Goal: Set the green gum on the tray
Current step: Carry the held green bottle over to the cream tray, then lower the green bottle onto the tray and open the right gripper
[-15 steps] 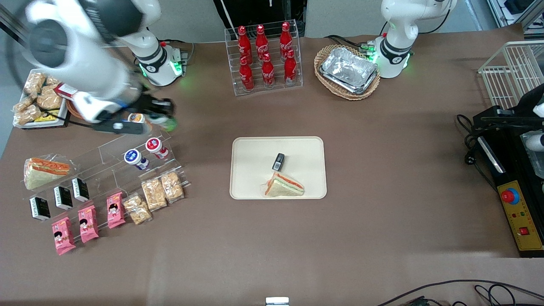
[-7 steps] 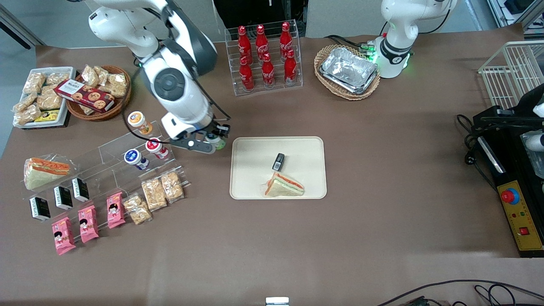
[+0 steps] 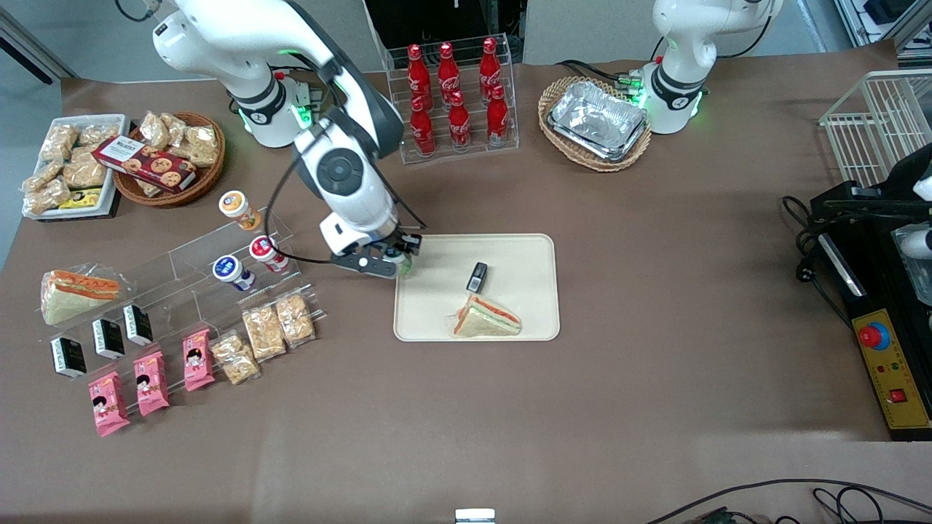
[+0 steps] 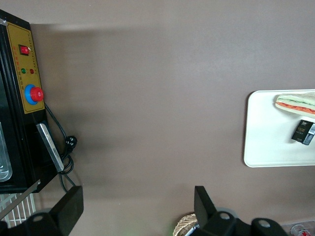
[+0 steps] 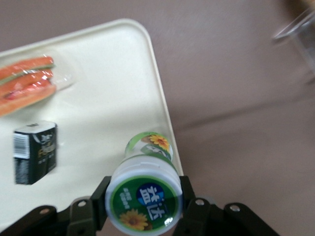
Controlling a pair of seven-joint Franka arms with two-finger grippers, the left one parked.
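My right gripper (image 3: 399, 260) (image 5: 143, 196) is shut on the green gum (image 5: 144, 194), a small bottle with a green label and a white-rimmed lid printed with a sunflower. In the front view the green gum (image 3: 403, 266) hangs over the rim of the cream tray (image 3: 524, 251) on the side toward the working arm. The right wrist view shows the bottle above the tray (image 5: 98, 98) rim, lifted off it. A wrapped sandwich (image 3: 486, 318) (image 5: 27, 83) and a small black box (image 3: 477, 276) (image 5: 33, 151) lie on the tray.
A clear acrylic shelf (image 3: 182, 291) holds an orange-lidded bottle (image 3: 237, 207), a red-lidded one (image 3: 266, 252), a blue-lidded one (image 3: 231, 271) and snack packs. A rack of cola bottles (image 3: 453, 94) and a wicker basket of foil trays (image 3: 595, 122) stand farther from the camera than the tray.
My right arm has swung from the acrylic shelf toward the tray, carrying the green gum. It now hangs over the tray's rim.
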